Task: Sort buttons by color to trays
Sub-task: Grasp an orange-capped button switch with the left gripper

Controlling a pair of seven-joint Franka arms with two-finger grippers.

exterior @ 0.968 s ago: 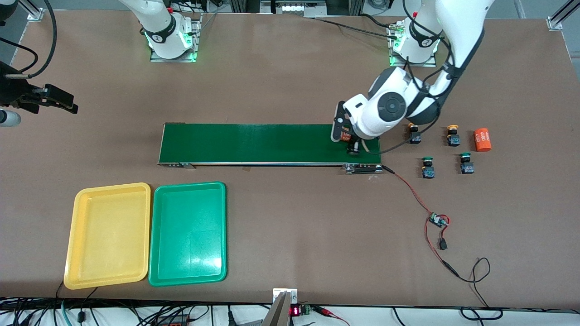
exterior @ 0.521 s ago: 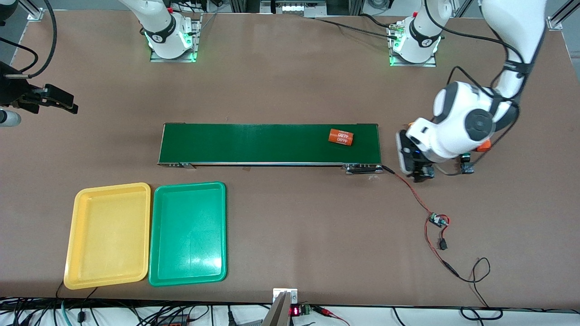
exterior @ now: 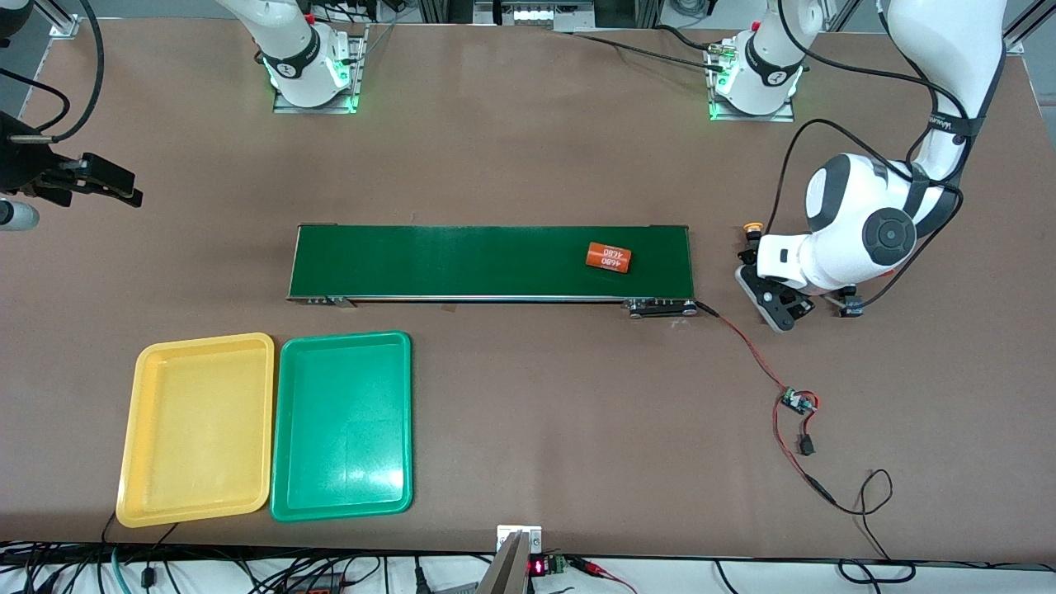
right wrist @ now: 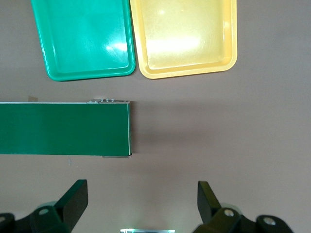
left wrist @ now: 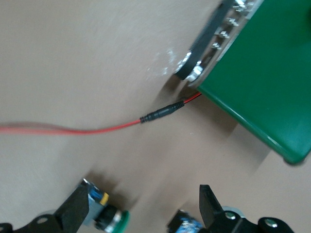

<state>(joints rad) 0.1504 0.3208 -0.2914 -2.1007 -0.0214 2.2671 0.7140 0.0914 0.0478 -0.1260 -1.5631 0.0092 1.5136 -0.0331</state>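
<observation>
Nearest the front camera, on the brown surface [exterior: 528, 412]: yellow tray [exterior: 196, 429] and green tray [exterior: 342, 425], edge to edge, both bare inside, toward the right arm's end. Farther up, dark-green conveyor belt [exterior: 462, 261], with an orange cylinder [exterior: 609, 256] lying on it toward the left arm's end. Red wire [left wrist: 73, 130] running off from the belt's corner.

Left gripper [exterior: 780, 307] low over the surface just off that belt end, fingers [left wrist: 75, 209] spread wide, holding nothing. In the left wrist view, between and just under those fingers: a green-capped button [left wrist: 112, 219] close to one finger, a second button body [left wrist: 183, 225] close to the other; touching or apart cannot be told. Yellow-capped button [exterior: 751, 232] farther from the camera, just beside the left wrist.

Right gripper [right wrist: 141, 206] waiting high over the surface at the right arm's end, fingers spread wide and empty; trays and belt end well clear below.
</observation>
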